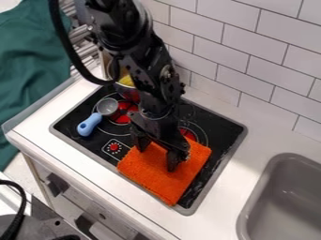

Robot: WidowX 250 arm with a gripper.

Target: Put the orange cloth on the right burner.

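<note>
Orange cloth (164, 176) overlaps the right burner (187, 133) on its near side, tool (155, 156) spread over the cloth; if the weave snags as we back off, we could drag it off the burner.

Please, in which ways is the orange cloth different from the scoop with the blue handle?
The cloth is orange all over; the scoop is grey with a blue handle.
The cloth is spread flat, whereas the scoop has a round bowl.
The cloth is clearly larger than the scoop.
Both lie on the stove.
</note>
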